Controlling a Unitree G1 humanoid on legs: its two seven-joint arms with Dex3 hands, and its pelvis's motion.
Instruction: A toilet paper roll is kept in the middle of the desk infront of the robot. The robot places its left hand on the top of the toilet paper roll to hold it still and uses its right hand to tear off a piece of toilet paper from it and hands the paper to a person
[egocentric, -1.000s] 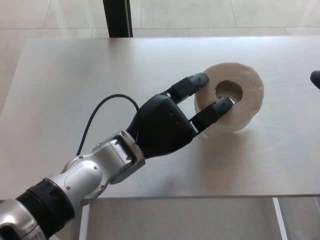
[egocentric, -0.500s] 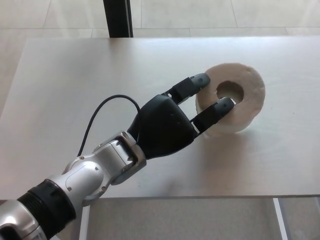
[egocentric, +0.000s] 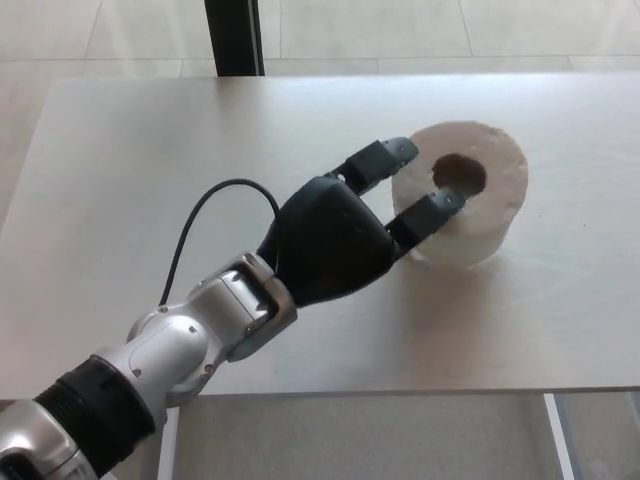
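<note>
Left hand on the roll

The left hand (egocentric: 335, 240) rests two spread fingers (egocentric: 425, 212) on the upright toilet paper roll (egocentric: 470, 200), gripping nothing; pale desk (egocentric: 150, 150), tiled floor (egocentric: 420, 30) beyond.

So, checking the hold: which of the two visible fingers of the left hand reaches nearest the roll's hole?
The lower finger of the left hand: its tip lies on the toilet paper roll beside the hole; the upper one sits at the outer edge.
</note>
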